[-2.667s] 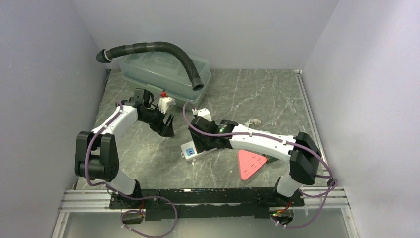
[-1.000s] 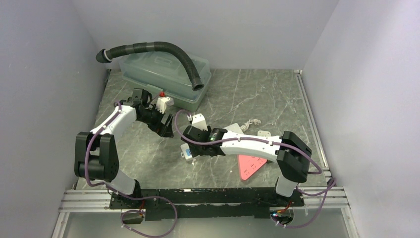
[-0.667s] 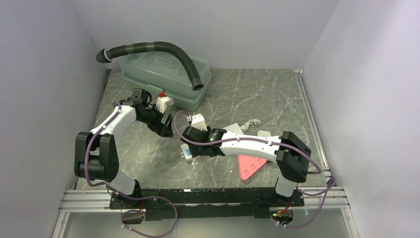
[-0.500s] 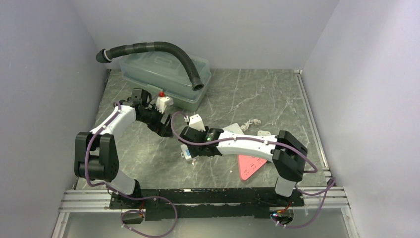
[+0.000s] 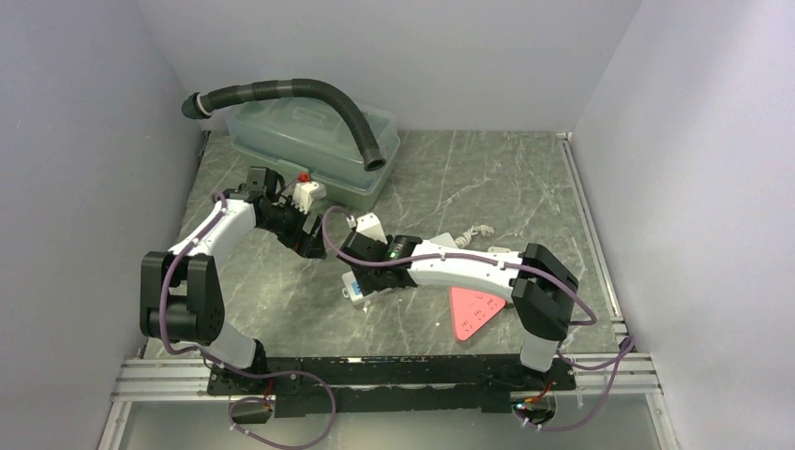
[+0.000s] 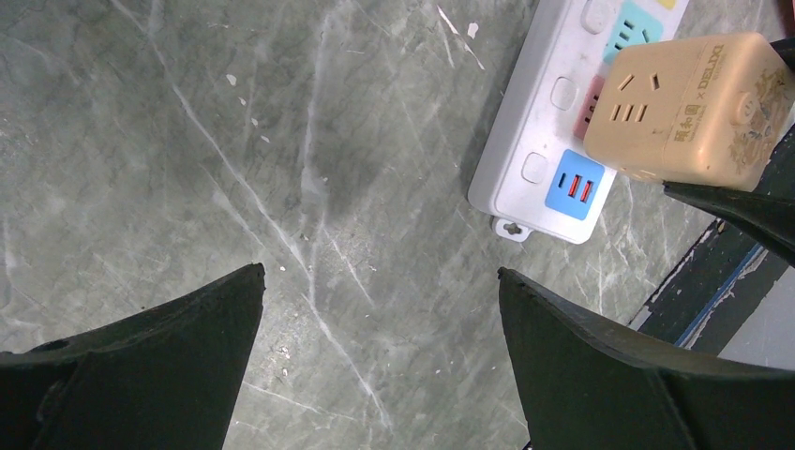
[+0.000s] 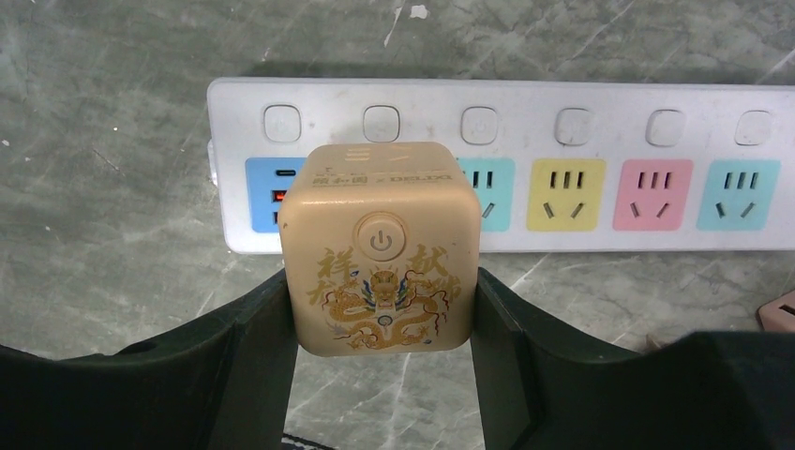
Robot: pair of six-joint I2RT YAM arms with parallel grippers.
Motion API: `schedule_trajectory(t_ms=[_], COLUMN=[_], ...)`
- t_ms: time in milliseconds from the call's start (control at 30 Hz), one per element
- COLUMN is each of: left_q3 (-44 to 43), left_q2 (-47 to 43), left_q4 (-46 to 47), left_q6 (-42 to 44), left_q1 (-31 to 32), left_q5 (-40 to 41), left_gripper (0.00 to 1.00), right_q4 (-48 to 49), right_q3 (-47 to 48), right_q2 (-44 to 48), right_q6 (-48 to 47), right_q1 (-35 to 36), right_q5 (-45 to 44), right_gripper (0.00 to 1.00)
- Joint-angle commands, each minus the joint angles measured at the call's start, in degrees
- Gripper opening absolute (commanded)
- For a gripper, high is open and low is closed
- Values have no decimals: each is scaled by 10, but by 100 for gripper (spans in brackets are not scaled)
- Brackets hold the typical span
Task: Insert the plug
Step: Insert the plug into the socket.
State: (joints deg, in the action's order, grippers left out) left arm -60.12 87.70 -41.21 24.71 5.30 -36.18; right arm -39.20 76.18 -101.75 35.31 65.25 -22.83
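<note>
Plug, tan cube with gold dragon print, clamped in right jaws, left jaws apart

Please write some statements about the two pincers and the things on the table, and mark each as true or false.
1. The right pincer grips the tan cube adapter. True.
2. The power strip is white with coloured sockets. True.
3. The left pincer holds the power strip. False: it is open and empty, above bare table.
4. The corrugated hose lies flat on the table. False: it rests on the lidded plastic box.
</note>
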Motion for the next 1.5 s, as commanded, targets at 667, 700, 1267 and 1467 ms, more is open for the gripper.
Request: schedule_trajectory(t_ms=[667,700,1267,1467], left_q3=[-15,-15,-28,-46], left_q2=[-16,-16,-25,-43], left_q4=[-13,-13,-29,-56], left_q6=[12,13,16,20], left_q1=[-15,-16,-25,-30], left_q5=[-21,-21,-24,-20], left_gripper=[100,100,100,100], right_q4=[-3,0,11,25], right_q3=[-68,-72,-41,2], right_q2=[-71,-72,-75,-103], right_q6=[-8,-8,-13,12], right_q1=[-28,-28,-29,-14], right_q5=[71,77,129,146], right_gripper=[0,0,29,34])
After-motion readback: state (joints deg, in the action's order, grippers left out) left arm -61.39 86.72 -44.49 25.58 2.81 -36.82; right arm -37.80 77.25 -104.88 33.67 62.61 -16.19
